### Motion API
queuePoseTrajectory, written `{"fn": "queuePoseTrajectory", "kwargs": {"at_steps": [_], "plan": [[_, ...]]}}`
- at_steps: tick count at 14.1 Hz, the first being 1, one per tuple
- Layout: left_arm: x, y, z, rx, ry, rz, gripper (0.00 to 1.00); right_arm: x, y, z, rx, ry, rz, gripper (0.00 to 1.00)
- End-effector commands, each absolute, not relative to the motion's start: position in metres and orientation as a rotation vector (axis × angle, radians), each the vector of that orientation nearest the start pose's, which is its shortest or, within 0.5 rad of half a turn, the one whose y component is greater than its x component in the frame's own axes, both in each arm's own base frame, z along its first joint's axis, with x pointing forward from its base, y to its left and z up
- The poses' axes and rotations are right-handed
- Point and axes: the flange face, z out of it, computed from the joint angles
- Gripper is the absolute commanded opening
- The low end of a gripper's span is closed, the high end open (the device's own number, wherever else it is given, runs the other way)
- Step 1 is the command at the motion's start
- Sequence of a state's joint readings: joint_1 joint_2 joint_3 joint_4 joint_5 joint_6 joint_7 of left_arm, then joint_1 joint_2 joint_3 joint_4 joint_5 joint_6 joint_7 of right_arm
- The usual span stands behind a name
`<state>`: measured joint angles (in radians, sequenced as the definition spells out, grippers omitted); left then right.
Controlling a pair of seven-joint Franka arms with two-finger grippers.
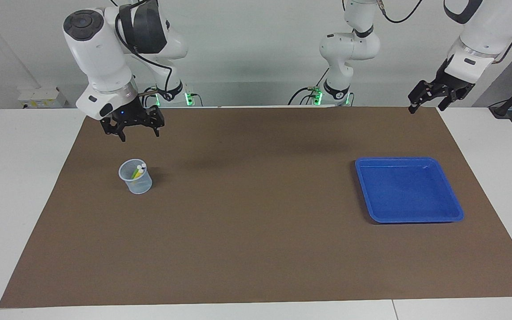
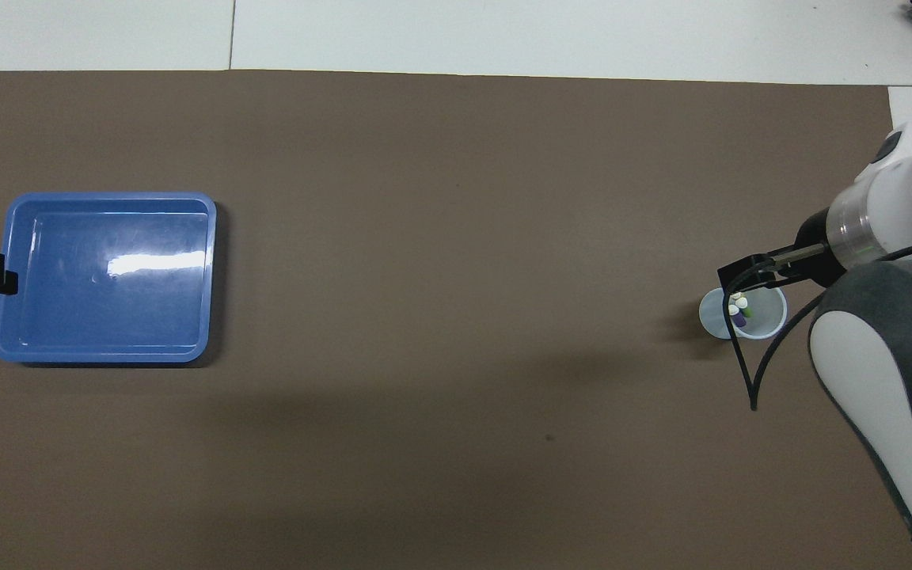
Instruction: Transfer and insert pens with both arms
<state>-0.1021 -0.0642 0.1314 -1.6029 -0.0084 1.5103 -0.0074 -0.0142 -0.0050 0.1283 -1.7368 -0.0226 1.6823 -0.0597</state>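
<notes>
- The pens (image 1: pixel 138 171), yellow, purple and green with pale whitish ends, stand leaning together in a translucent cup (image 1: pixel 136 177) toward the right arm's end of the bench (image 1: pixel 256 249).
- Right tool (image 1: pixel 130 130) hangs over the brown mat (image 1: pixel 256 213) near the cup, open and empty.
- Left tool (image 1: pixel 438 96) hangs open and empty over the mat's corner near the blue tray (image 1: pixel 409 190).

Mat (image 1: pixel 256 231) open between cup (image 1: pixel 136 178) and blue tray (image 1: pixel 409 190); only these two obstruct.

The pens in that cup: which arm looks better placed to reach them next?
Probably the right: its open claw hangs high up near the cup holding the pens. The left claw is up at the blue tray's end.
</notes>
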Motion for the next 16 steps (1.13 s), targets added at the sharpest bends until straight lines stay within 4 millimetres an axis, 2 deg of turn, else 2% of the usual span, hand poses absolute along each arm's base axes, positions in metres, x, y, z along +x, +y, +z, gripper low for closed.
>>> {"fn": "queuePoseTrajectory", "kwargs": {"at_steps": [1,6,7,9,11,14,16], "plan": [[0.546,0.016,0.65,-3.147,-0.054,0.089,1.0,0.554,0.061,0.559,-3.148,-0.248,0.077,1.0],[0.565,0.017,0.659,-3.131,-0.069,0.11,1.0,0.554,0.062,0.56,-3.148,-0.25,0.077,1.0],[0.566,0.016,0.665,-3.129,-0.073,0.096,1.0,0.554,0.062,0.56,-3.148,-0.25,0.074,1.0],[0.567,0.02,0.665,-3.126,-0.09,0.083,1.0,0.554,0.062,0.56,-3.148,-0.25,0.077,1.0],[0.566,0.023,0.667,-3.125,-0.095,0.081,1.0,0.554,0.062,0.56,-3.148,-0.25,0.074,1.0],[0.56,0.016,0.676,-3.129,-0.077,0.046,1.0,0.553,0.062,0.563,-3.148,-0.25,0.067,1.0],[0.553,0.018,0.674,-3.119,-0.077,0.037,1.0,0.553,0.062,0.563,-3.148,-0.25,0.069,1.0]]}}
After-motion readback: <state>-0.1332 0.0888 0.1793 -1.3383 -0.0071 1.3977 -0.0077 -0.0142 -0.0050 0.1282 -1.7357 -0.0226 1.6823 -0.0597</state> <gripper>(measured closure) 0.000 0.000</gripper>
